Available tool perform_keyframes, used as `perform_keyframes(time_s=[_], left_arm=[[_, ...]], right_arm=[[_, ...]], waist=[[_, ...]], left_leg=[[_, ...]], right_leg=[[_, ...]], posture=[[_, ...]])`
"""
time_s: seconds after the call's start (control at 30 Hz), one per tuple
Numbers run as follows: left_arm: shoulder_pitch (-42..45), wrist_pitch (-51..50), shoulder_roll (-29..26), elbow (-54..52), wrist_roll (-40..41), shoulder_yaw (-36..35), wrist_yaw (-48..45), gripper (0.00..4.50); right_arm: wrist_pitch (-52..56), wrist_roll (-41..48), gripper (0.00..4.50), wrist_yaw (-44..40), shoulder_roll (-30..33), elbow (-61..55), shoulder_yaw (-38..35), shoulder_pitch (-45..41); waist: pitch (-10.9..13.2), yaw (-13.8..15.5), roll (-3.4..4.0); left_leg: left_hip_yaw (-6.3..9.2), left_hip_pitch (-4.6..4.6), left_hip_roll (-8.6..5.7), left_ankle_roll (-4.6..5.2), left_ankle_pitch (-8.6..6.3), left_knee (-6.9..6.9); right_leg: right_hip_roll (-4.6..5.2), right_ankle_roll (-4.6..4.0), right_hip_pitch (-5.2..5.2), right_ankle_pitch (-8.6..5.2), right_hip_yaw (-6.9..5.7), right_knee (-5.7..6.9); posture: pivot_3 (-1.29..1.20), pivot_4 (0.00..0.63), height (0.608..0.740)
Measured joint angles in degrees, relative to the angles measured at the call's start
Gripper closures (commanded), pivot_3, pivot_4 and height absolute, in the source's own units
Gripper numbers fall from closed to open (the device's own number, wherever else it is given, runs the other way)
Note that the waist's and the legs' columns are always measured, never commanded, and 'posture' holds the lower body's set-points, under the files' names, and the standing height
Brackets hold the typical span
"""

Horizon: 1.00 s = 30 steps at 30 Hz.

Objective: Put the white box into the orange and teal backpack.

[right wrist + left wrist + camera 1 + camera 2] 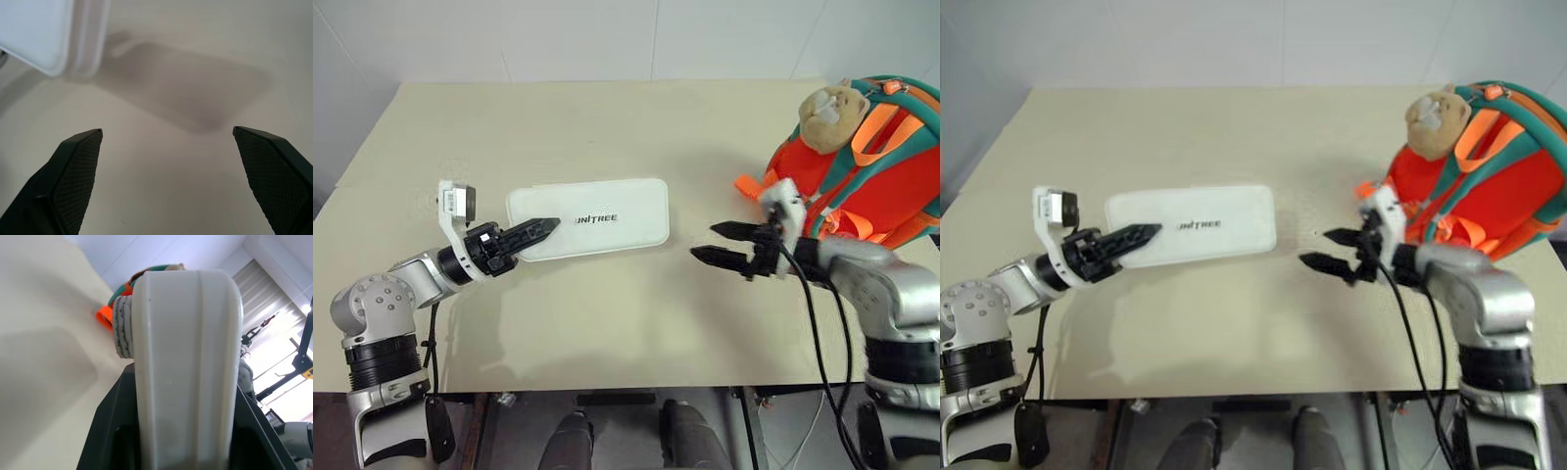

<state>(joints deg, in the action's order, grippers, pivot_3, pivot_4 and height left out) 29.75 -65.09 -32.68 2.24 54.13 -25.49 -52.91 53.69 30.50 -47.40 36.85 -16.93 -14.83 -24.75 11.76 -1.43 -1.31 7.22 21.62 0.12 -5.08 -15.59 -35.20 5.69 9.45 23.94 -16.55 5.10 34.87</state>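
Two grippers: both reached over the table [607,333].
Left gripper [540,231]: fingers clamped on one short end of the white box [597,217].
White box: raised clear of the table, shadow beneath it.
Right gripper [724,245]: fingers spread wide, empty, just beside the orange and teal backpack [862,166].
Backpack: at the table's right edge, well apart from the box.

I see the white box [588,219] with dark lettering, the orange and teal backpack [876,162] with its tan plush charm [833,115], a beige desk [607,127], black claw fingers [73,171].
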Motion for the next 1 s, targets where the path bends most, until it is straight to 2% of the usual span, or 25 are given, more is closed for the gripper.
perform_keyframes(time_s=[0.17,0.33,0.57,0.73,1.0], left_arm=[[0.37,5.21,-0.88,1.07,-1.45,3.25,-2.46,3.19],[0.91,7.87,-1.09,3.77,-2.71,4.81,-3.5,3.19],[2.57,10.01,-1.09,5.87,-3.46,7.45,-4.8,3.19],[2.69,10.58,-1.76,7.65,-3.92,7.53,-5.36,3.19],[2.7,10.71,-1.64,7.71,-3.93,7.52,-5.4,3.19]], right_arm=[[0.01,1.31,0.0,8.93,0.13,-7.05,-12.97,3.71],[1.34,2.49,0.0,16.14,0.0,-9.97,-18.65,5.26],[1.22,0.89,0.0,24.09,0.06,-9.41,-19.63,6.22],[0.88,0.94,0.0,26.12,1.17,-7.22,-22.0,6.02],[-1.31,0.98,0.0,28.08,0.22,0.06,-19.44,1.03]], waist=[[0.0,-0.35,0.0],[0.0,-0.19,0.0],[0.0,-0.21,0.0],[0.0,-0.2,-0.01],[0.0,-0.34,0.0]], left_leg=[[-0.03,-0.08,0.01,0.03,0.0,0.0],[-0.03,-0.08,0.01,0.04,-0.01,0.0],[-0.02,-0.08,0.01,0.07,-0.02,0.0],[-0.03,-0.08,0.01,0.08,-0.03,0.0],[-0.03,-0.1,0.01,0.09,-0.02,-0.01]], right_leg=[[-0.01,-0.01,-0.04,0.01,0.01,0.03],[-0.01,-0.02,-0.05,0.01,0.02,0.03],[-0.01,-0.01,-0.07,0.01,0.02,0.01],[-0.01,-0.01,-0.07,0.0,0.02,0.01],[-0.01,0.0,-0.08,0.01,0.03,0.05]], posture=[[0.0,0.15,0.74],[0.0,0.15,0.74],[0.0,0.15,0.74],[0.0,0.15,0.74],[0.0,0.15,0.74]])
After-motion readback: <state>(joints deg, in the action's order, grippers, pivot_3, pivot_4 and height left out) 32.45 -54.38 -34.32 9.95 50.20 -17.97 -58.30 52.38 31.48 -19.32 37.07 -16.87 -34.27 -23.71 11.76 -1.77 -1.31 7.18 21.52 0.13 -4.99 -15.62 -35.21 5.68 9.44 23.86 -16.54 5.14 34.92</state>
